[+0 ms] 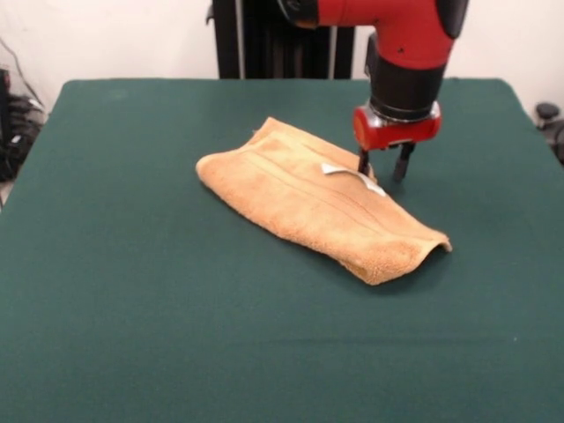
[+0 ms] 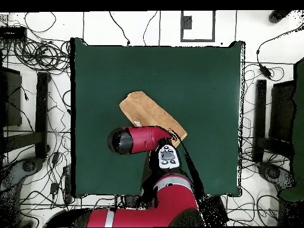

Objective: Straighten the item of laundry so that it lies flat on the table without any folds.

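The tan-orange towel (image 1: 308, 207) lies folded over on itself in a long slanted bundle on the green table (image 1: 132, 282), a little right of the middle. A woven band runs along it, and its white tag (image 1: 352, 176) lies on top near the far edge. My gripper (image 1: 382, 166) hangs from the red arm at the towel's far right edge, fingers apart and pointing down; one fingertip (image 1: 363, 163) is at the towel's edge by the tag, and nothing is held. In the overhead view the arm (image 2: 133, 141) covers the gripper and part of the towel (image 2: 145, 110).
The black robot pedestal (image 1: 282, 40) stands behind the table's far edge. Cables and dark equipment (image 2: 35, 107) lie on the floor around the table (image 2: 202, 77).
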You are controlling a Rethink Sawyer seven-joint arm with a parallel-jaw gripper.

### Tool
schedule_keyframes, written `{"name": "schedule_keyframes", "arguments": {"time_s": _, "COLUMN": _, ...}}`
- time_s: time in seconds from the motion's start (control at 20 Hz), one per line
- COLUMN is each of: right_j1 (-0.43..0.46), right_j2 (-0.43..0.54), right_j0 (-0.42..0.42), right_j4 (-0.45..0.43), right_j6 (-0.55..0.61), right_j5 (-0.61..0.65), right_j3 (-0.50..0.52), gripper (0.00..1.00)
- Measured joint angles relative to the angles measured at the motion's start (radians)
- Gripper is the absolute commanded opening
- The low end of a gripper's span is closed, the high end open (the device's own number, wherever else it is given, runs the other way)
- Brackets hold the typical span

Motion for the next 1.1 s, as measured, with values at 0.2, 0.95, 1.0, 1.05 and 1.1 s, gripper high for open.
{"name": "schedule_keyframes", "arguments": {"time_s": 0.2, "right_j1": -0.002, "right_j2": 0.004, "right_j0": -0.011, "right_j4": 0.0, "right_j6": 0.0, "right_j5": 0.0, "right_j3": 0.0, "gripper": 1.0}}
{"name": "schedule_keyframes", "arguments": {"time_s": 0.95, "right_j1": -0.064, "right_j2": 0.029, "right_j0": -0.192, "right_j4": -0.035, "right_j6": 0.0, "right_j5": -0.001, "right_j3": 0.001, "gripper": 1.0}}
{"name": "schedule_keyframes", "arguments": {"time_s": 1.0, "right_j1": -0.069, "right_j2": 0.029, "right_j0": -0.199, "right_j4": -0.038, "right_j6": 0.0, "right_j5": -0.001, "right_j3": 0.001, "gripper": 1.0}}
{"name": "schedule_keyframes", "arguments": {"time_s": 1.05, "right_j1": -0.071, "right_j2": 0.029, "right_j0": -0.201, "right_j4": -0.041, "right_j6": 0.0, "right_j5": -0.001, "right_j3": 0.0, "gripper": 1.0}}
{"name": "schedule_keyframes", "arguments": {"time_s": 1.1, "right_j1": -0.078, "right_j2": 0.028, "right_j0": -0.203, "right_j4": -0.051, "right_j6": 0.0, "right_j5": -0.001, "right_j3": 0.0, "gripper": 1.0}}
